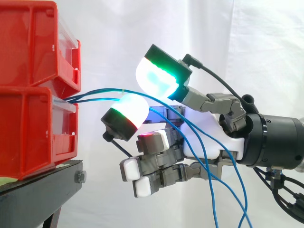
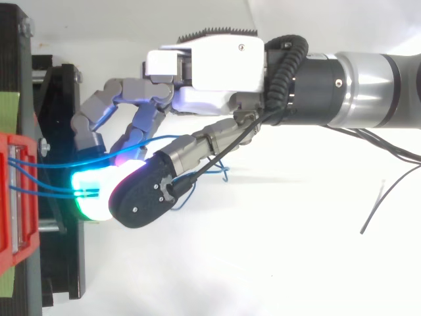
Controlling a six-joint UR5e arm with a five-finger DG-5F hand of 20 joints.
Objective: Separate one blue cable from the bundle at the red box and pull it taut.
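My hand [image 2: 210, 72] sits among the blue cables [image 1: 80, 96] at the red box [image 1: 28, 133], grip unclear; next, pinch just one and pull.

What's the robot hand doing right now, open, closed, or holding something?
The robot hand is at the blue cables beside the red box; whether it grips one cannot be told.

Bright, even light blows out the white fabric curtain [image 1: 247, 47]. The glowing green-white fingertip pads [image 1: 156, 78] throw cyan glare at nine o'clock in the top view. Shadows are faint.
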